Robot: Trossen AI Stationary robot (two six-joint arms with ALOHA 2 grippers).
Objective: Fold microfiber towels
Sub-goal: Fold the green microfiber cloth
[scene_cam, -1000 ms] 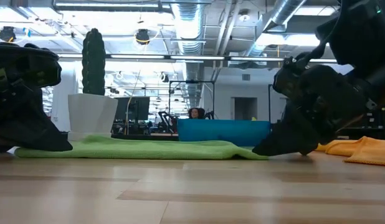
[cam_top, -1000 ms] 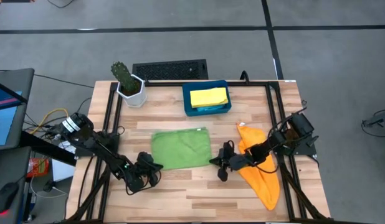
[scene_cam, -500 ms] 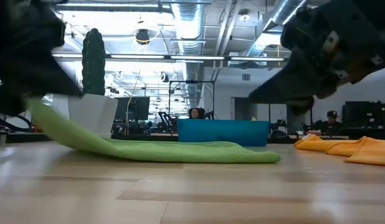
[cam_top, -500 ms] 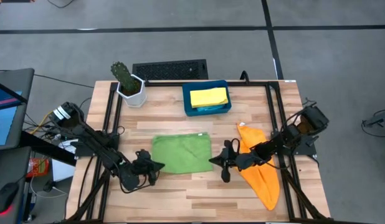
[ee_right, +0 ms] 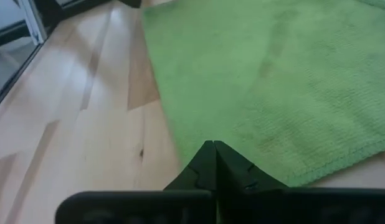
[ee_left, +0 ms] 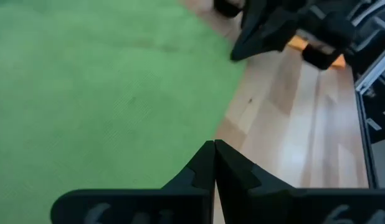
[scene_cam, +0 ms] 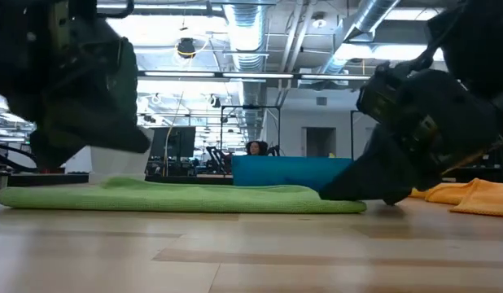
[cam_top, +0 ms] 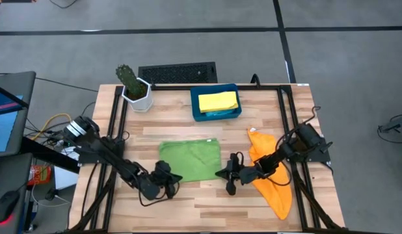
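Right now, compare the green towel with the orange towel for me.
The green towel lies flat and spread as a neat rectangle at the table's middle; the orange towel lies rumpled in a long strip toward the right edge. Both end effectors flank the green one; the right arm crosses the orange. Both are plain cloths resting on the wood.

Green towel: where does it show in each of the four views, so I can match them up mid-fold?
High view: green towel lies flat mid-table, between the two arms.
Low view: green towel, a low flat strip across the left and middle.
Left wrist view: green towel fills the left side.
Right wrist view: green towel fills the upper right.
Shared landmark: orange towel; not in the right wrist view.
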